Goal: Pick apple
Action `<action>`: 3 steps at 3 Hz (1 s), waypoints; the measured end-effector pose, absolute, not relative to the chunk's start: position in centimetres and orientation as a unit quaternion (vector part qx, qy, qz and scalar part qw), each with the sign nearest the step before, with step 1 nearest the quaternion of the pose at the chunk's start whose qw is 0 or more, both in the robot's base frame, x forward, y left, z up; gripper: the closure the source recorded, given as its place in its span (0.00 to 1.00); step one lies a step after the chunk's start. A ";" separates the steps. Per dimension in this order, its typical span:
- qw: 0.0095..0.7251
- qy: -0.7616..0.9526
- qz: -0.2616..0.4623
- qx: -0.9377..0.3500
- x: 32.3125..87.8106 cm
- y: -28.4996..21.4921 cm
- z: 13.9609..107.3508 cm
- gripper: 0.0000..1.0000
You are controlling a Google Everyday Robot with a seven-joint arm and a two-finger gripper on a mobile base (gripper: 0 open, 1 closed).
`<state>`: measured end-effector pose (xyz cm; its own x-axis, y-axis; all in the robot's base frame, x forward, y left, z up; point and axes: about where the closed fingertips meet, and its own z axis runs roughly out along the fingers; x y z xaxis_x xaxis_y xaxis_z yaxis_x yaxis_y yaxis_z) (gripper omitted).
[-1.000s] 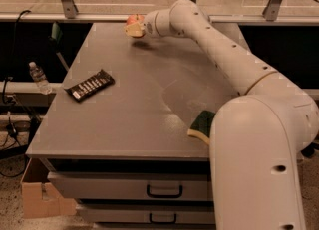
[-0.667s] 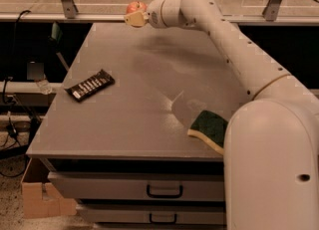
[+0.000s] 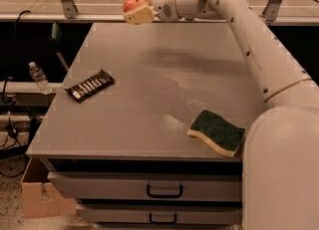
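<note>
The apple point(image 3: 133, 2) is small, round and red with a paler patch. It sits between the fingers of my gripper point(image 3: 136, 9), held in the air above the far edge of the grey table point(image 3: 149, 89). The white arm reaches in from the right, across the table's back. The cream fingers point(image 3: 139, 15) close on the apple from below and the side.
A dark candy bar point(image 3: 89, 85) lies on the table's left side. A green and yellow sponge point(image 3: 217, 132) lies near the front right. Drawers with handles point(image 3: 164, 191) are under the tabletop. A water bottle point(image 3: 38, 77) and a cardboard box point(image 3: 37, 194) are to the left.
The gripper has lifted the apple up and away from the tabletop toward the camera. The arm has risen with it.
</note>
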<state>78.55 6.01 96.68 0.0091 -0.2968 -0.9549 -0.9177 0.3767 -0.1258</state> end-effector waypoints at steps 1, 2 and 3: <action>0.511 0.622 0.304 -0.509 76.0 5.0 96.5 1.00; 0.477 0.622 0.303 -0.542 72.3 1.3 95.0 1.00; 0.469 0.623 0.305 -0.547 71.7 0.7 94.5 1.00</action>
